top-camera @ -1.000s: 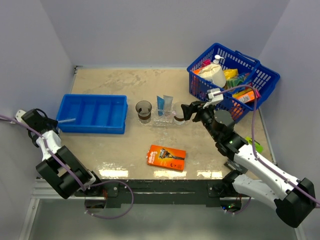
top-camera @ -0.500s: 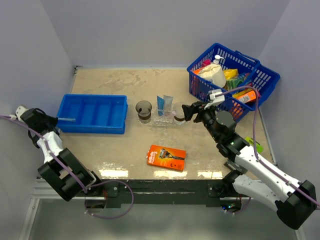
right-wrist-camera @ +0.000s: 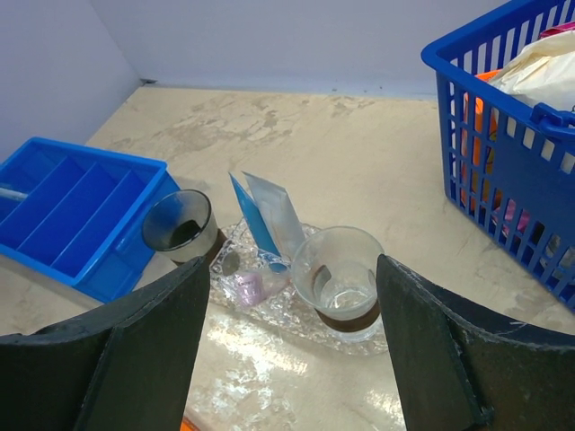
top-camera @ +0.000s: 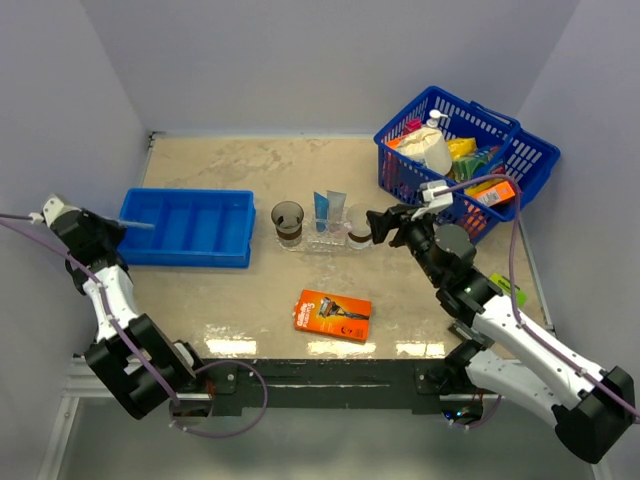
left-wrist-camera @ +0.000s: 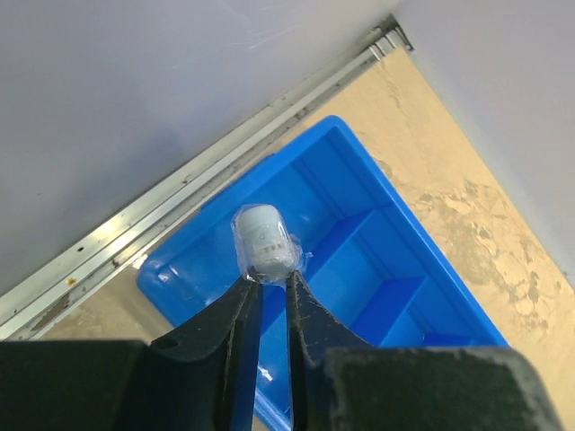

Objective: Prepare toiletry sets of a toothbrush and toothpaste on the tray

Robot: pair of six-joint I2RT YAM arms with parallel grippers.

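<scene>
Left tool [left-wrist-camera: 268, 284] is pinching a wrapped toothbrush [left-wrist-camera: 262, 241] over the bin [left-wrist-camera: 377, 296]. Right tool [top-camera: 378, 222], spread, is hovering at the tray's [top-camera: 318, 246] 3 o'clock; toothpaste [top-camera: 328, 209] is standing on the tray.

Left arm [top-camera: 108, 300] and right arm [top-camera: 530, 345]: white shells, black joints; purple cables [top-camera: 511, 235] trail behind the black fingers [right-wrist-camera: 135, 359].

I log, left to right: bin [top-camera: 185, 227], toothbrush [left-wrist-camera: 263, 241] over its left end; cup [top-camera: 288, 222] on the tray's left end; toothpaste [top-camera: 330, 210] upright on the tray; second cup [top-camera: 360, 228] on its right end; basket [top-camera: 465, 160] far right, behind. Razor pack [top-camera: 333, 314] before the tray.
</scene>
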